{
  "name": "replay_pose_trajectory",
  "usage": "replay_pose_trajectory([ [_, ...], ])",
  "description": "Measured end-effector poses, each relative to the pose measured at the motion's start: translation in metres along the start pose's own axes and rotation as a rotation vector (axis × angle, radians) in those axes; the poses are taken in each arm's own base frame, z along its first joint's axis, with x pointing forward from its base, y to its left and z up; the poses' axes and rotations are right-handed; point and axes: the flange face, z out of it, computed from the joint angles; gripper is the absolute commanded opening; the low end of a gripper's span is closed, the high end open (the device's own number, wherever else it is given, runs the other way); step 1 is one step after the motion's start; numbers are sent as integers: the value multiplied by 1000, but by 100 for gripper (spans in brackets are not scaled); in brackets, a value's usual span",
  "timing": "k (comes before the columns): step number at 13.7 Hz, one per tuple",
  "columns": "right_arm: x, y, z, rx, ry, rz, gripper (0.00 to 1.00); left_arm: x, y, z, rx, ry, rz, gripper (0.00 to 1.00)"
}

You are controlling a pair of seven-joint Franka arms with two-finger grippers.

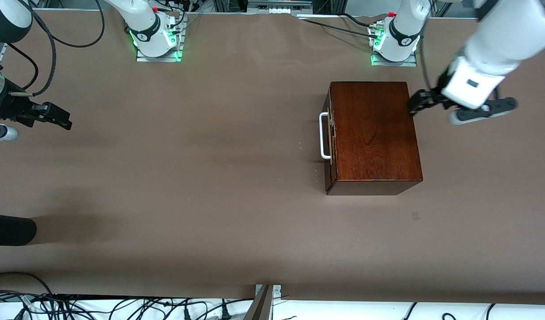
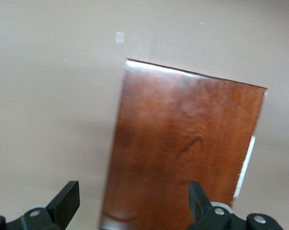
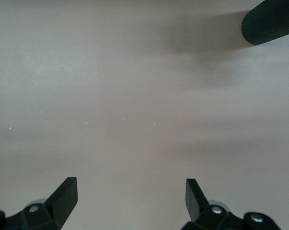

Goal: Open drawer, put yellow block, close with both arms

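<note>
The glossy dark mahogany wooden box (image 1: 373, 133) sits on the brown desk (image 1: 188, 178) toward the left arm's end, its drawer pushed in, with the dark reddish-brown drawer front (image 1: 330, 133) and white bar handle (image 1: 324, 135) facing the right arm's end. The left end effector (image 1: 418, 103) hovers over the box's edge at the side away from the handle, fingers spread wide and gripping nothing. The right end effector (image 1: 54, 115) waits over bare desk at the right arm's end, well apart from the box, fingers also spread and empty.
</note>
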Motion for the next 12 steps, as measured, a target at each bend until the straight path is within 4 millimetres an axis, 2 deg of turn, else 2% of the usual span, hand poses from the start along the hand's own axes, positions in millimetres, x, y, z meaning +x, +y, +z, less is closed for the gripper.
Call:
replay_pose_trajectory([
  [2,0,0,0,0,0,0,100,8,-29,-4,-8,6,52,100],
  [5,1,0,2,0,-3,0,100,10,-47,-12,-15,19,122,100],
  [8,2,-1,5,-2,-9,0,100,12,-57,-13,-16,21,138,100],
  [12,3,-1,7,-2,-11,0,100,13,-59,-13,-16,22,142,100],
])
